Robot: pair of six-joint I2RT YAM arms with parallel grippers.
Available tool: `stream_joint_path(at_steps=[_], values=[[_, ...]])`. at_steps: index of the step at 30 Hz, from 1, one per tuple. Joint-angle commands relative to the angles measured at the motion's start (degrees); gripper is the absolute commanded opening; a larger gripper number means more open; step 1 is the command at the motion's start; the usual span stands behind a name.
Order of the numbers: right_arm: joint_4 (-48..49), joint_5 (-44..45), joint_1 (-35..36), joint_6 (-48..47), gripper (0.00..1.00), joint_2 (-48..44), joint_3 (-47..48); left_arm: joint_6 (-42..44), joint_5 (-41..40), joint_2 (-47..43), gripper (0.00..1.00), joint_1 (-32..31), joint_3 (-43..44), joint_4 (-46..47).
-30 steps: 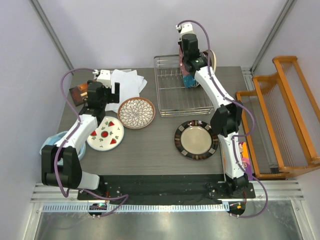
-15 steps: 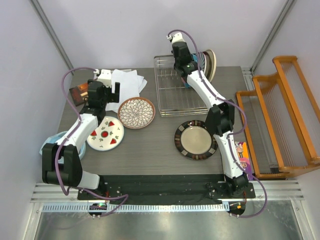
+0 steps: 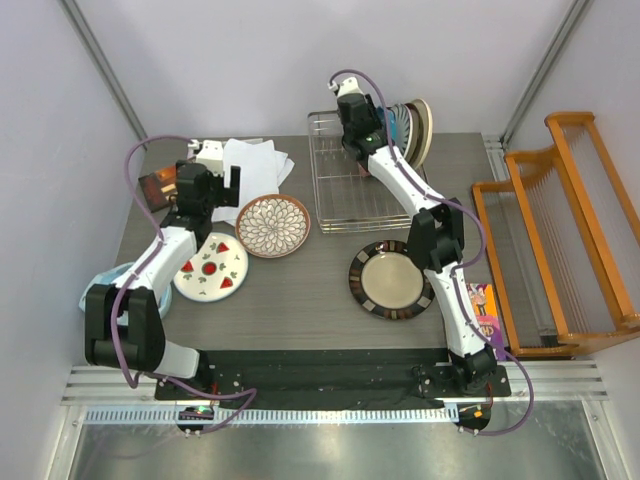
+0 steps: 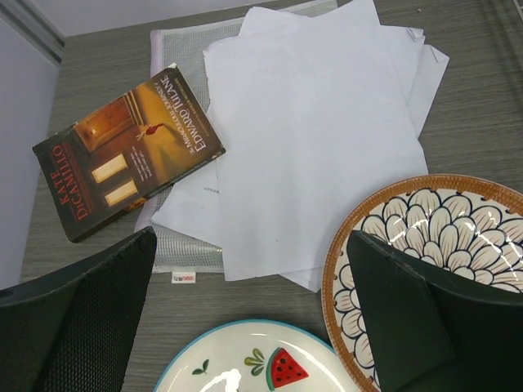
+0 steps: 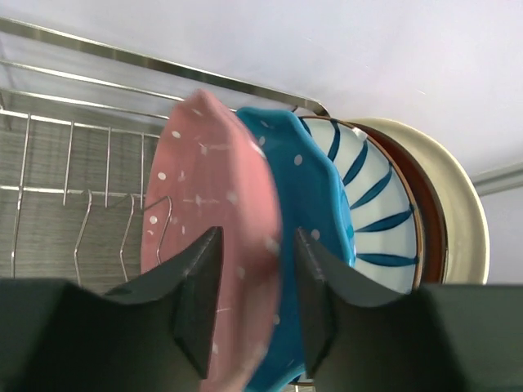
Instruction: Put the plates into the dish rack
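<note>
- Right jaws part open, straddling the rim of the pink plate point(image 5: 214, 163), which stands upright in the dish rack point(image 5: 78, 204).
- Left jaws wide open, empty, over papers point(image 4: 310, 122).
- Petal plate point(image 3: 273, 226), watermelon plate point(image 3: 210, 267) and dark-rimmed plate point(image 3: 392, 279) lie flat on the bench point(image 3: 300, 300).

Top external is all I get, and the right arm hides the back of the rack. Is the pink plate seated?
Observer: The right wrist view shows the pink plate standing upright in the dish rack, right beside a blue dotted plate.
Operator: Is the right gripper off it?
Observer: The right gripper straddles its rim with the jaws parted. A gap shows on the blue plate's side.
Operator: And the left?
Observer: The left gripper is open and empty, over the near edge of the papers, beside the petal-pattern plate.
</note>
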Motion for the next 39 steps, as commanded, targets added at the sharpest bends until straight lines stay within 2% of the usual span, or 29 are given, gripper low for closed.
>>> stream_joint_path(at_steps=[1, 4, 7, 10, 11, 13, 14, 15, 18, 20, 23, 26, 28, 34, 39], values=[[2.8, 2.6, 0.4, -0.3, 0.57, -5.5, -0.9, -1.7, 1.6, 0.4, 0.99, -0.2, 2.3, -0.6], [1.5, 3.3, 1.1, -0.9, 0.75, -8.1, -1.7, -2.4, 3.7, 0.0, 0.99, -0.2, 2.3, -1.2], [0.3, 3.6, 2.0, -0.4, 0.77, -12.9, -4.6, -4.2, 6.9, -1.2, 1.00, -0.3, 2.0, -2.3], [-0.7, 2.4, 2.2, 2.8, 0.78, -19.4, -9.0, -6.9, 17.2, -4.0, 0.95, -1.8, 1.6, -5.7], [-1.5, 1.5, 2.2, 4.0, 0.78, -21.6, -10.4, -6.8, 23.6, -5.0, 0.91, -2.6, 1.1, -6.4], [-3.3, -3.0, 2.1, 8.2, 0.80, -26.1, -16.6, -6.7, 30.3, -8.1, 0.90, -5.3, -2.0, -6.5], [-3.9, -5.7, 1.9, 10.2, 0.81, -32.2, -19.8, -6.9, 34.6, -8.9, 0.87, -6.2, -3.3, -6.5], [-4.6, -12.1, 1.3, 11.8, 0.83, -35.3, -27.3, -8.1, 39.1, -10.4, 0.86, -7.3, -5.9, -4.8], [-5.5, -24.3, 0.6, 16.3, 0.86, -49.2, -45.4, -14.8, 42.8, -11.1, 0.84, -11.2, -11.1, 1.9], [-7.2, -27.2, 0.5, 19.0, 0.88, -57.8, -56.1, -18.1, 43.8, -10.0, 0.83, -13.7, -11.7, 2.8], [-11.6, -32.1, -0.1, 22.9, 0.89, -64.4, -65.3, -20.4, 44.5, -6.7, 0.78, -18.3, -11.2, 2.2], [-14.4, -34.3, -0.4, 25.8, 0.89, -72.1, -72.0, -26.2, 42.9, -4.0, 0.76, -23.5, -12.0, 4.2], [-15.2, -35.8, -0.4, 26.0, 0.89, -77.2, -74.6, -29.2, 40.3, -2.0, 0.74, -26.6, -12.9, 8.0], [-20.8, -38.6, -2.9, 24.7, 0.90, -83.8, -77.0, -42.8, 35.2, 5.3, 0.68, -27.9, -14.1, 15.0], [-23.0, -46.2, -3.2, 25.6, 0.91, -86.2, -81.0, -46.0, 33.1, 7.3, 0.68, -29.7, -16.8, 17.2]])
